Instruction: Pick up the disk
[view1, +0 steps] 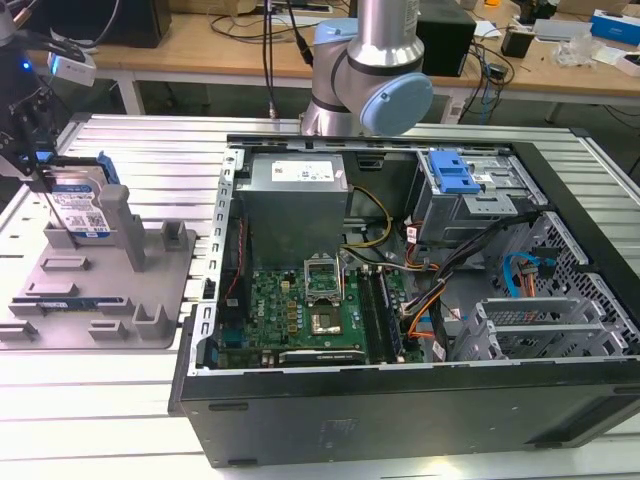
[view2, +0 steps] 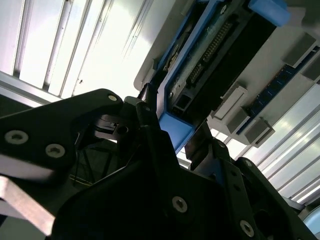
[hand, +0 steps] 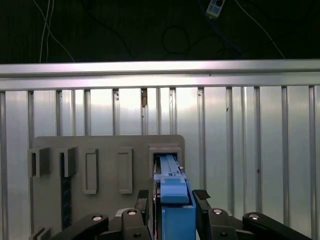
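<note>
The disk (view1: 80, 205) stands on edge in the grey holder tray (view1: 110, 300) at the exterior view's left, its white-and-blue label facing outward and blue bracket along its edges. My gripper (view1: 40, 175) reaches down over its top edge. In the first wrist view the blue-edged disk (hand: 170, 172) rises from a slot of the tray (hand: 105, 145), and the gripper (hand: 172, 196) has one black finger (hand: 143, 196) against each side. The second wrist view has the gripper (view2: 172, 127) clamped on the disk's (view2: 215, 45) blue corner. The disk looks seated in its slot.
An open computer case (view1: 400, 270) lies to the exterior view's right of the tray, holding a motherboard and a blue-latched drive cage (view1: 455, 175). The arm's base (view1: 370, 70) stands behind it. All rests on a slatted aluminium table (view1: 100, 400); cluttered benches are behind.
</note>
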